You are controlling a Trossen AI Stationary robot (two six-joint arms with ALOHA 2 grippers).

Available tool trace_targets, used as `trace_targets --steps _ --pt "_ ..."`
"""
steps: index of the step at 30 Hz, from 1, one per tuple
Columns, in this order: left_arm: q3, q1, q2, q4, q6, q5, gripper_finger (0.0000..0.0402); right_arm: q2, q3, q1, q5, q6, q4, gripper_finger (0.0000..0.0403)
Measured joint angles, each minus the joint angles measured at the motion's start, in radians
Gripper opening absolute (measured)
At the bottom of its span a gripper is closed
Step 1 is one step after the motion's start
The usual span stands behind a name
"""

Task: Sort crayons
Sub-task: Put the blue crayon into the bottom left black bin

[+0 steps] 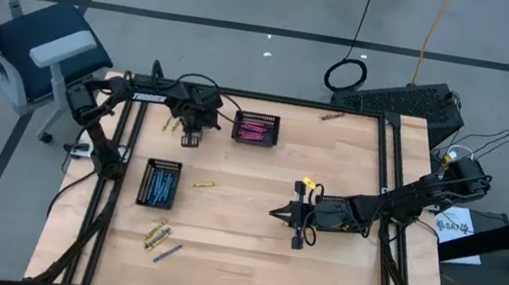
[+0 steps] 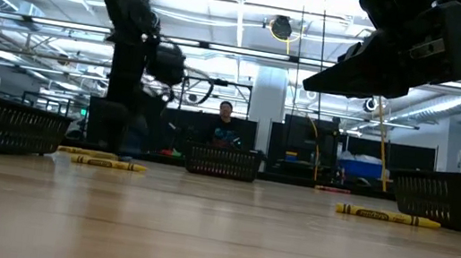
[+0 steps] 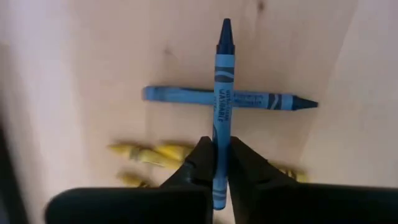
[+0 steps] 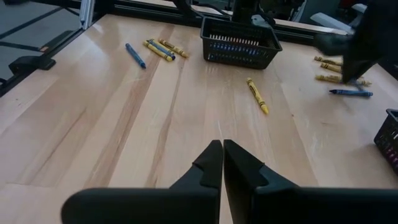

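On the wooden tabletop [image 1: 240,241], the left gripper [image 3: 221,163] pinches a blue crayon [image 3: 222,93]; the right gripper [image 4: 222,163] hovers, jaws pressed together.

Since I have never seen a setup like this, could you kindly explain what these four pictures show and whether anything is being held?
This is a robot with two dark arms working at a wooden table, each ending in a two-finger gripper. One picture looks straight down from above, one looks level across the tabletop, and two come from cameras on the wrists.

From above, the left gripper is near the far left of the table, beside a black basket of pink crayons. A second basket holds blue crayons. Loose yellow crayons lie on the wood.

The left wrist picture shows the left gripper's fingers shut on a blue crayon, with another blue crayon lying crosswise beneath it.

The right gripper waits over the middle of the table, shut and holding nothing.
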Motion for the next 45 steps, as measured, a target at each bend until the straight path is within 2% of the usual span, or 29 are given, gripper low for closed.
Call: trace_targets --steps 5,10,14,19,24,26,29,33,39,42,45 --pt "0.065 -0.059 -0.093 -0.129 -0.128 -0.046 0.0013 0.000 0.000 0.000 0.000 0.002 -0.001 0.0000" --pt "0.082 -0.197 -0.260 -0.214 -0.407 -0.057 0.0013 0.000 0.000 0.000 0.000 0.003 -0.001 0.0000" --pt "0.078 -0.382 -0.387 -0.289 -0.744 -0.084 0.0013 0.000 0.000 0.000 0.000 0.003 -0.001 0.0000" --pt "0.033 -0.680 -0.492 -0.368 -1.183 -0.123 0.0013 0.000 0.000 0.000 0.000 0.003 -0.001 0.0000" --pt "-0.035 -0.963 -0.510 -0.416 -1.690 -0.144 0.0013 0.000 0.000 0.000 0.000 0.002 -0.001 0.0000" --pt "-0.072 -1.040 -0.509 -0.420 -1.888 -0.145 0.0013 0.000 0.000 0.000 0.000 0.000 -0.001 0.0000" --pt "-0.127 -1.112 -0.501 -0.407 -2.100 -0.145 0.0013 0.000 0.000 0.000 0.000 -0.014 0.000 0.0000" --pt "-0.187 -1.140 -0.500 -0.400 -2.228 -0.114 0.0013 0.000 0.000 0.000 0.000 -0.031 0.000 0.0000" --pt "-0.261 -1.142 -0.500 -0.363 -2.272 -0.040 0.0019 0.000 0.000 0.000 0.000 -0.049 0.000 0.0000" --pt "-0.283 -1.142 -0.499 -0.364 -2.268 -0.005 0.0042 0.000 0.000 0.000 0.000 -0.049 0.000 0.0000" --pt "-0.286 -1.142 -0.499 -0.365 -2.242 0.006 0.0083 0.000 0.000 0.000 0.000 -0.047 0.000 0.0000"
